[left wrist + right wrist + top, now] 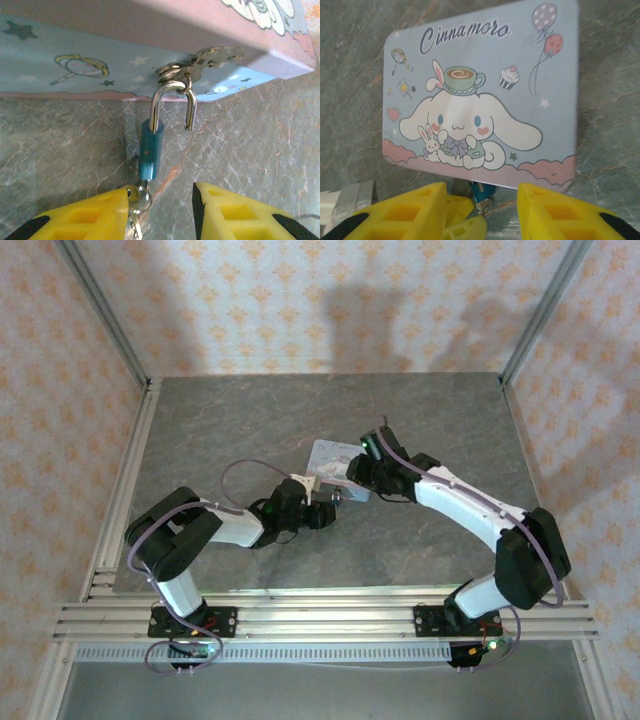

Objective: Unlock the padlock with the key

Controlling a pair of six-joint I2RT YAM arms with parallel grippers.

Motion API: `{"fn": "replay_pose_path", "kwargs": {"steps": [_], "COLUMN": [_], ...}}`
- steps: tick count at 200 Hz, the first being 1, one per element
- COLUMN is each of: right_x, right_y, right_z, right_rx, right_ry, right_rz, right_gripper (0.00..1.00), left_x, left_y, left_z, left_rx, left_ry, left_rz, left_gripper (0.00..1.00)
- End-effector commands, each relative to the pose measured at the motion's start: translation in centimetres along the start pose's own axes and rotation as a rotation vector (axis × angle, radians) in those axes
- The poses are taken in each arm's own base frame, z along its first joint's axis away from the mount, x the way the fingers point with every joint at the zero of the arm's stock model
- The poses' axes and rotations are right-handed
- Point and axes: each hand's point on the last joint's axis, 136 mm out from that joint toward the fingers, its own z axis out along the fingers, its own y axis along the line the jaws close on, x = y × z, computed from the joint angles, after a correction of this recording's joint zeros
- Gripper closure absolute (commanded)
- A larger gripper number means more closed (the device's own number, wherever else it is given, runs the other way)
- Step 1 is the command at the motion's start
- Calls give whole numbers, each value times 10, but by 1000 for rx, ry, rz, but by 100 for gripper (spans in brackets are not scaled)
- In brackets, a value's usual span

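Open left hand (pixel 160 214): yellow fingers (pixel 75 217) apart, nothing pinched. Just ahead of it the padlock (pixel 149 150) hangs from the hasp (pixel 212 56) of the tin (pixel 75 70), shackle sprung, one leg free. The key (pixel 145 192) sits in the padlock's bottom end, right beside one finger. Open right hand (pixel 481 202) too, above the tin lid, padlock just ahead between its fingers. Grey bench (pixel 260 140) underneath.

The padlock (pixel 149 155) is hooked in the hasp (pixel 210 57) on the tin (pixel 75 65), which lies on the table (pixel 260 150).
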Motion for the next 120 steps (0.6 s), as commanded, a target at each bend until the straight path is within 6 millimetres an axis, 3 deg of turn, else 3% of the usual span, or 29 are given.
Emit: {"fn": "replay_pose_path", "kwargs": {"steps": [1,72,101,120], "right_x": [-6,-21,-27,-31], "right_y": [-14,-25,-27,-26], "right_z": [-9,-15,-16,-16], "right_rx": [39,38,38,34], "right_ry": [-29,-58,-72,-83], "right_rz": [-18,1,8,16], "right_gripper": [58,58,58,58], "left_x": [-12,-19,-17,-17], "left_y": [-1,11,16,19], "left_z": [9,25,26,23], "left_rx": [-10,-16,-36,-52], "left_ry": [-37,-50,-47,-45], "left_rz": [15,-43,-47,-43], "left_gripper": [61,64,75,89]}}
